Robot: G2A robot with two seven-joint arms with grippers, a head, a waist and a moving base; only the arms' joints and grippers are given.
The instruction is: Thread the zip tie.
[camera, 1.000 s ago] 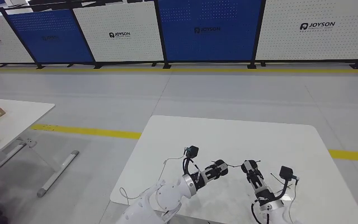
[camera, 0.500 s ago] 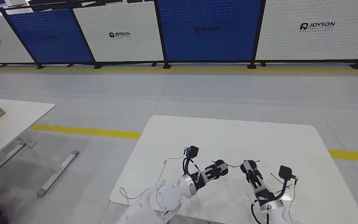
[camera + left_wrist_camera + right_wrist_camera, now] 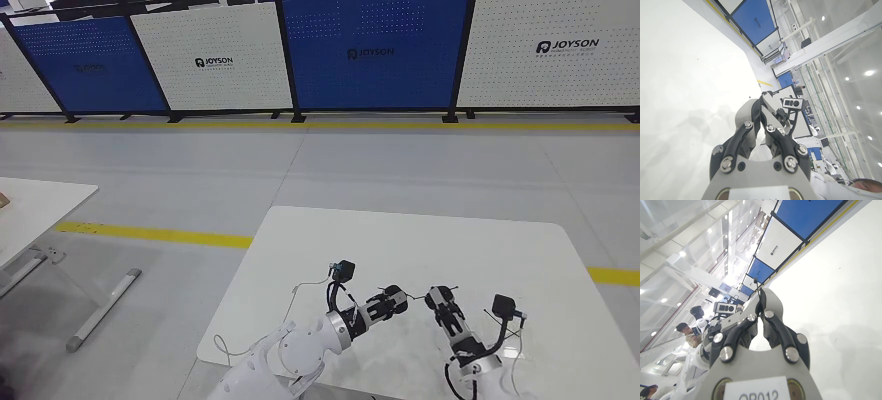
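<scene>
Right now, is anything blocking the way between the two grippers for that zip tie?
Nothing visible does. The right gripper is shut on the zip tie, and only a thin black strand of zip tie lies between it and the left gripper.

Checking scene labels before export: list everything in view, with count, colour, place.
zip tie: one, black, sticking out past the right claw's tip
table: one, white, under both arms
second table: one, white, at the left edge of the top view
partition panels: five, blue and white alternating, in a row behind the table
floor lines: two, yellow, one along the panels, one running past the table
left claw: one, white with black links, shut, over the table's near side beside the right claw; cannot tell if it grips the tie
right claw: one, same colours, shut on the zip tie
</scene>
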